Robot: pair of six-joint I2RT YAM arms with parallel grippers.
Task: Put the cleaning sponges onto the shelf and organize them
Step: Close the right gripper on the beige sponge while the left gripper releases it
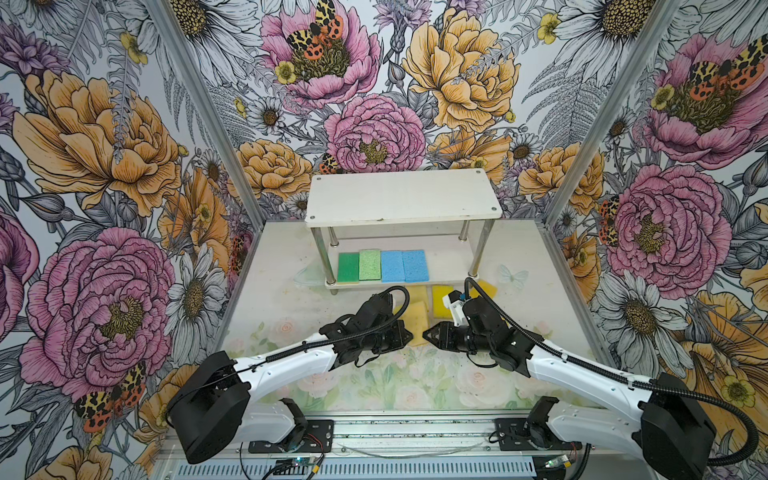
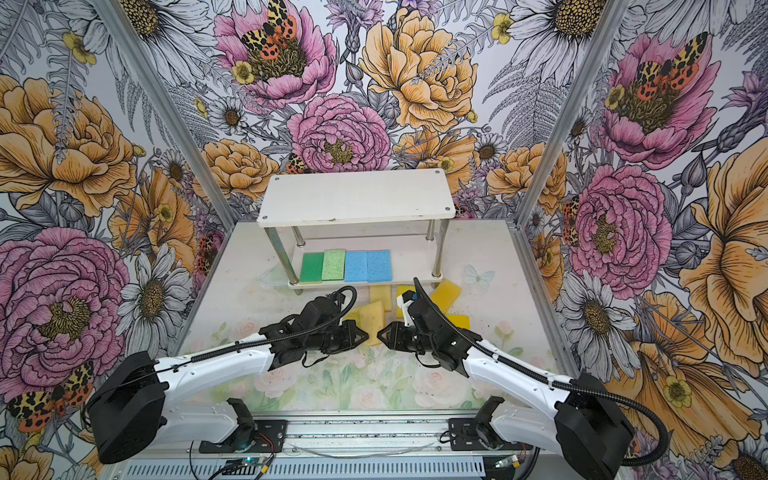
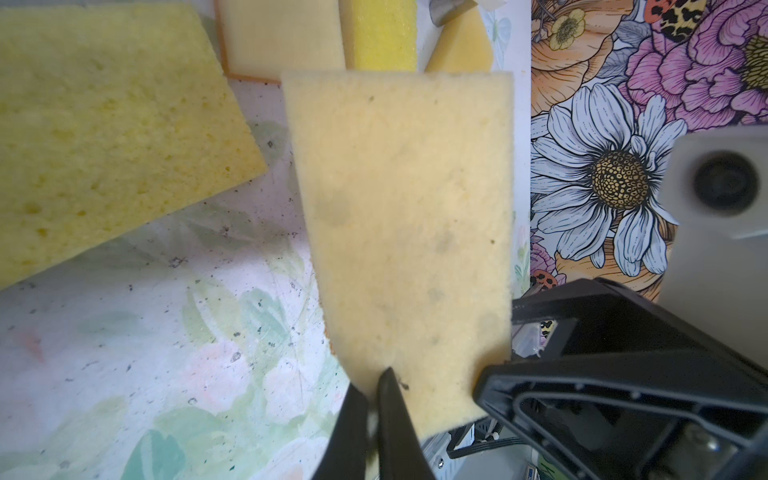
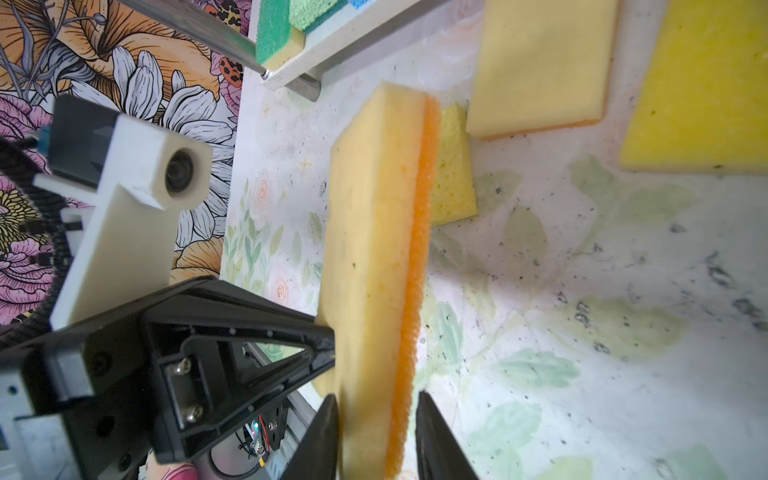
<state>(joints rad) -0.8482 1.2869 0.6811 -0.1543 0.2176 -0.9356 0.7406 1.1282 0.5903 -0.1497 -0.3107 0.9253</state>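
Observation:
A tan sponge with an orange scrub face (image 3: 407, 208) (image 4: 374, 249) hangs between both grippers above the table, in front of the shelf. My left gripper (image 3: 370, 380) (image 1: 409, 334) is shut on one end, pinching the foam thin. My right gripper (image 4: 376, 399) (image 1: 424, 334) straddles the other end. One finger lies against the tan face, and a narrow gap shows at the orange face. The white shelf (image 1: 403, 195) (image 2: 353, 195) carries a dark green sponge (image 1: 348, 267), a light green sponge (image 1: 370, 264) and two blue sponges (image 1: 403, 266) in a row on its lower board.
Loose yellow and tan sponges lie on the table in front of the shelf: a porous yellow sponge (image 3: 112, 137), a tan sponge with an orange edge (image 4: 544, 62) and a bright yellow sponge (image 4: 706, 83) (image 1: 441, 300). Flowered walls close in both sides.

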